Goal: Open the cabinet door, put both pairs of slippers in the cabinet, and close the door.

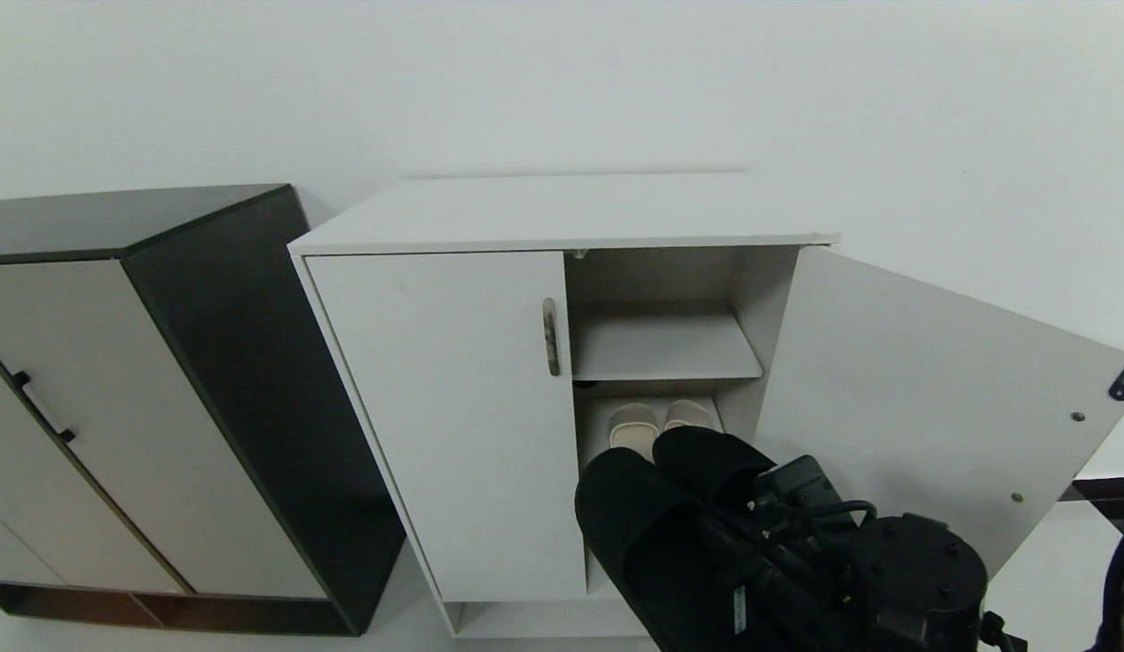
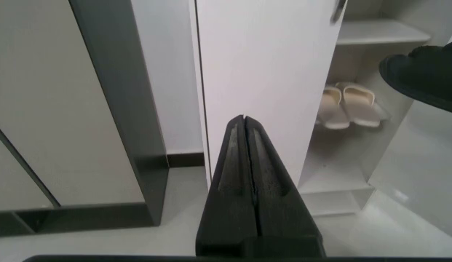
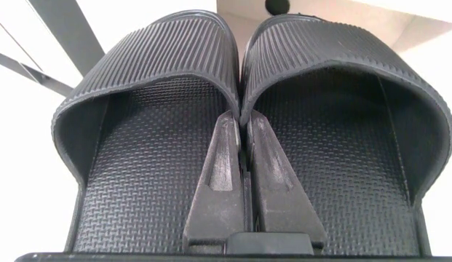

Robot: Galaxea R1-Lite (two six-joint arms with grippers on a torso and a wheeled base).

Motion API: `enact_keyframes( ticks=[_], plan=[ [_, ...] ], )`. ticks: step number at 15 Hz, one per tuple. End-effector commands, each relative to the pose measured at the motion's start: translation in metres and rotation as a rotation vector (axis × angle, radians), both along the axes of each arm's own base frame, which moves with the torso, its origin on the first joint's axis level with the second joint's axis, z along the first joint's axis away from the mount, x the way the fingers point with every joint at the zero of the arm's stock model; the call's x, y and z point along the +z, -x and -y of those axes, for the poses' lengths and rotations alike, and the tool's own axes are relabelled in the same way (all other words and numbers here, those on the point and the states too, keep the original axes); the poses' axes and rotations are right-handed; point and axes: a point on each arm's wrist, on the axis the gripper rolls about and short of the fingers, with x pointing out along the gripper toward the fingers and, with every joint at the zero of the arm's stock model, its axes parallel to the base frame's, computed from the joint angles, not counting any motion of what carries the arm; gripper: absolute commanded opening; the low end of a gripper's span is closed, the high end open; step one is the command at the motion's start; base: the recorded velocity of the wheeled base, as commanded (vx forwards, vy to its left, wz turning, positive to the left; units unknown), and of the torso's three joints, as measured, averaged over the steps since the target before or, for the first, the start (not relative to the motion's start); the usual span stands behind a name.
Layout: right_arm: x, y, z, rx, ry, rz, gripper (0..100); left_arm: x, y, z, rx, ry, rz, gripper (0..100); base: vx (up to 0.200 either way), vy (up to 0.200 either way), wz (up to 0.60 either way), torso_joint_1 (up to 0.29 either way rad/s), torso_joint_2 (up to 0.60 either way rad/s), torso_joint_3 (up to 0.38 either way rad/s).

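Second pair's turn: my right jaws pinch the black slippers point(image 1: 634, 507) together, left jaws closed empty, and next I'd ease them into the cabinet point(image 1: 562, 213) by the pale slippers point(image 1: 632, 426).

Head looks down at cabinet point(image 1: 562, 213); low left wrist view shares it.

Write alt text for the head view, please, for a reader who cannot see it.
The right gripper holds a pair of black slippers before the white cabinet, whose right door stands open. Beige slippers sit on a shelf inside.
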Motion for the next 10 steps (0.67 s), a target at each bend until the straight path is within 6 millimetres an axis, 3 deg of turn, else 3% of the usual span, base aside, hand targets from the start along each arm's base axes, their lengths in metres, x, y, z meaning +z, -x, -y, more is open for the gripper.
enact_keyframes(
  ticks=[1, 10],
  plan=[
    [-0.0004, 0.0, -0.0002, 0.001, 0.001, -0.001, 0, -0.0001, 0.0, 0.0, 0.0, 0.0, -0.001, 0, 0.0, 0.0, 0.0, -0.124, 0.46, 0.334],
    [-0.0002, -0.0013, 0.0008, -0.005, -0.002, 0.0, 0, 0.0001, 0.0, 0.0, 0.0, 0.0, 0.001, 0, 0.0, 0.0, 0.0, -0.066, 0.43, 0.358]
  ],
)
